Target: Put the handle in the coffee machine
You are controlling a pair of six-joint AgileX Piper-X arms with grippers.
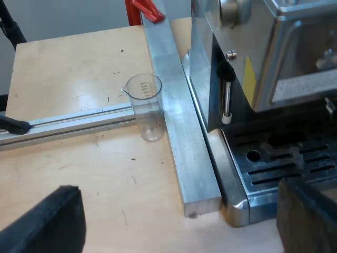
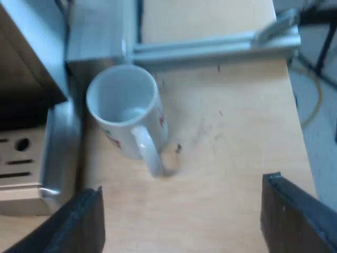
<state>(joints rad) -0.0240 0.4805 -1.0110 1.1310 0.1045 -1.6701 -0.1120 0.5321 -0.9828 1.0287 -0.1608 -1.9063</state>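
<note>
Left gripper (image 1: 179, 213): fingers spread wide, nothing between them. It hangs over the table (image 1: 68, 68), just off the corner of the espresso machine (image 1: 247, 74) by its drip tray (image 1: 287, 163). Right gripper (image 2: 184, 216): also wide apart and empty, over bare wood on the machine's other flank.

Around the machine: an aluminium bar (image 1: 176, 121) runs close along its side. A measuring glass (image 1: 146, 108) stands upright against the bar's outer face. A mug (image 2: 126, 108) sits mouth up just beside the tray corner, ear toward the right gripper.

Red piece (image 1: 149, 9) at the bar's far end is probably a clamp; too cut off to call.

Holder: whereabouts cannot tell.

Judgement: the holder should be stiff, head-heavy, and slick on the metal. Grip the dark handle close to the head, square on, so it neither droops nor spins when twisted into the machine's front.
</note>
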